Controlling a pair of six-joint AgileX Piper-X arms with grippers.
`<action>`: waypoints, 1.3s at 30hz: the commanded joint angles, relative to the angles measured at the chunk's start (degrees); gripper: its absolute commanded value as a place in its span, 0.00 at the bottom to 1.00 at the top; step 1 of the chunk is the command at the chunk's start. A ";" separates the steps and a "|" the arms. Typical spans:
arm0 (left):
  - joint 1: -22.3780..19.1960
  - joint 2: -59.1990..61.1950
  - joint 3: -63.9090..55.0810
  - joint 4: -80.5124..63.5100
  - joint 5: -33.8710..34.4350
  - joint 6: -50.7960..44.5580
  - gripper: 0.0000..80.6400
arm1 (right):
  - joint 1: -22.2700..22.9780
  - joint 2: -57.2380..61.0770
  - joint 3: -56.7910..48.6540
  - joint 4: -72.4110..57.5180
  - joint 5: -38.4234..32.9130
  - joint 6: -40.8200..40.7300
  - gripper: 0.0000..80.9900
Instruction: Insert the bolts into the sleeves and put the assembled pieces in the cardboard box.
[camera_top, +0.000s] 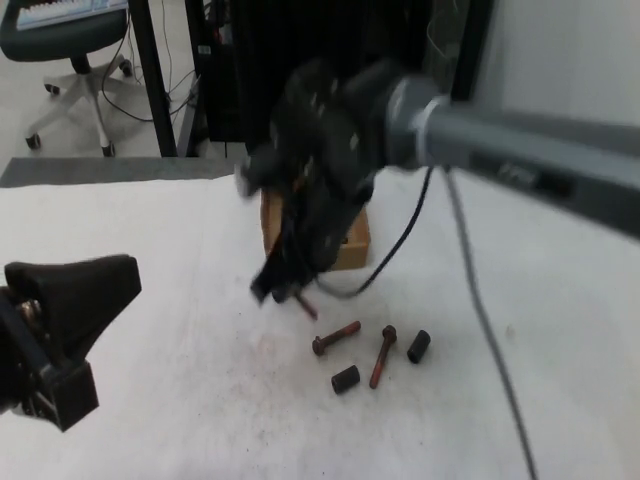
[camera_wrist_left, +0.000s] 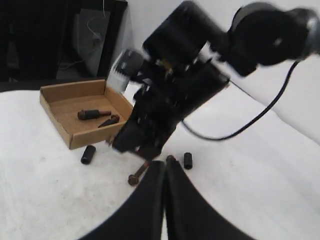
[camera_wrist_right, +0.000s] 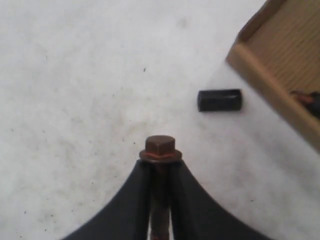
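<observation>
At lower centre, our right end effector (camera_wrist_right: 160, 169) clamps 1 rigid, probably light bolt (camera_wrist_right: 160, 147) just below its head.

Wheeled office chair (camera_top: 72, 45), pale floor (camera_top: 20, 105), dark rack (camera_top: 250, 60) behind.

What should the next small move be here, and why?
Probably open the left gripper and fetch a sleeve: the right gripper holds a bolt by its shank, the left is shut on nothing, and the sleeve lies loose beside the cardboard box.
</observation>
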 joint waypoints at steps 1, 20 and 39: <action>0.09 1.38 -0.54 4.34 0.78 0.40 0.00 | -1.83 -4.52 -0.42 -0.46 1.35 0.75 0.01; -15.13 45.94 -20.15 5.93 -4.12 3.44 0.00 | -18.03 -24.62 -0.23 14.32 -3.17 -1.06 0.01; -15.86 81.08 -52.42 21.06 -14.74 17.49 0.51 | -22.95 -28.64 5.96 15.93 -5.11 -2.84 0.01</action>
